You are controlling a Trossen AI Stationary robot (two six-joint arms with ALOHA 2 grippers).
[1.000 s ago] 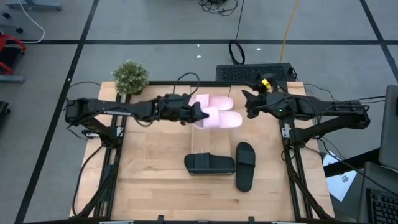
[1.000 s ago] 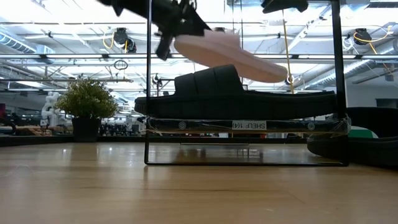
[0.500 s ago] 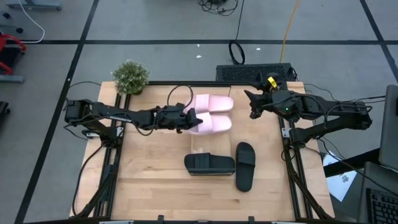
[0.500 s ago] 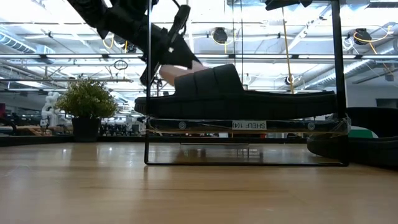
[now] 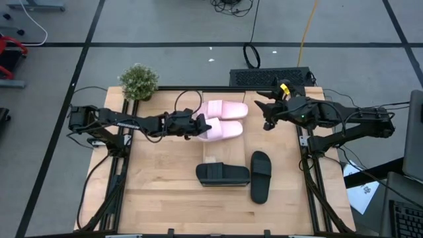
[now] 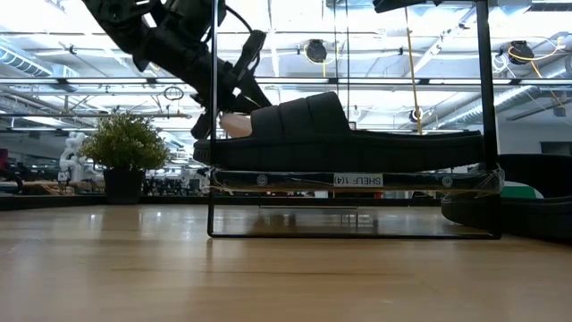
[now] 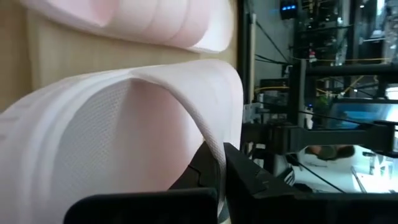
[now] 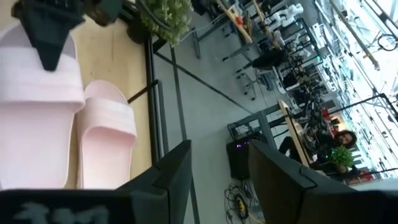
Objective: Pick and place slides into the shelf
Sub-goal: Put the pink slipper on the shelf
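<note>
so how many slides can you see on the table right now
4. Two pink ones lie side by side at the far middle: the far pink slide and the near pink slide, which the left gripper grips. Two black ones lie nearer: one crosswise, another lengthwise to its right. None seem hidden.

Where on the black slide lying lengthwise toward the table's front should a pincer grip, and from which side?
Grip the black slide across its broad strap, coming in from the strap's open end: the strap arches over the footbed, leaving a gap for one finger beneath. That looks likeliest to hold.

Bare table (image 5: 165,178) lies left of the black slides (image 5: 223,174); plant (image 5: 139,81) crowds the corner.
</note>
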